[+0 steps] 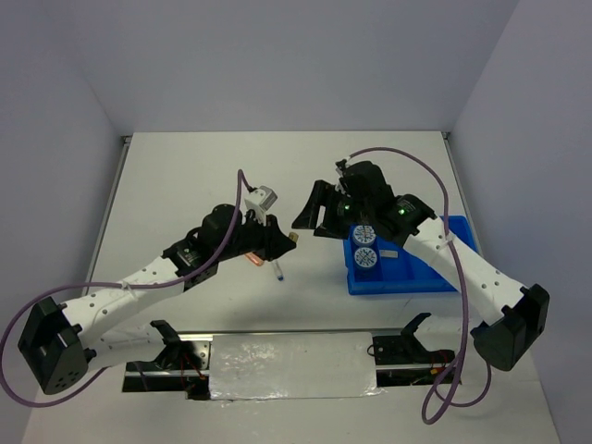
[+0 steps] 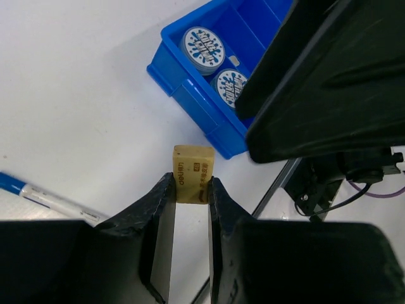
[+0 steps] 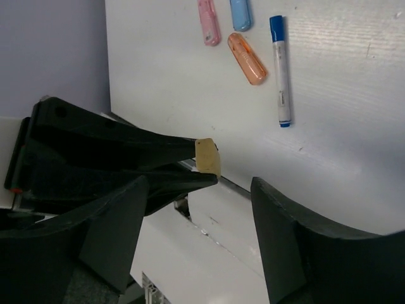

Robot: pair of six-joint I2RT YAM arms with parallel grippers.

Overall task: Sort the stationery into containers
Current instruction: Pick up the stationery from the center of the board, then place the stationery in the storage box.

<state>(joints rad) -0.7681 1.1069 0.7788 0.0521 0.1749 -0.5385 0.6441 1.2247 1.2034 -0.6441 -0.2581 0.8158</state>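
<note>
At the left of the overhead view the left arm, a chain of white jointed links, reaches toward mid-frame. It ends in the left gripper, whose matte black, wedge-shaped fingers are pinched narrow on the tan block. The block is a small rectangular slab with dull faces and dark print on one side. It stands upright at the centre of the left wrist view, clamped by its two side faces.

Just below it in the overhead view, the pen lies on the smooth white table; it has a slim white barrel and a blue cap. Along the upper edge of the right wrist view lie three short, round-ended bars close together, left of the pen: the pink bar, the light-blue bar and the translucent orange bar.

Right of centre in the overhead view, the right gripper stands wide, its broad black fingers apart and gripping nothing.

Further right sits the blue tray, glossy moulded plastic, rectangular with dividing walls and partly under the right arm. Two tape rolls, flat discs with white faces patterned in blue, lie side by side at its left end.
</note>
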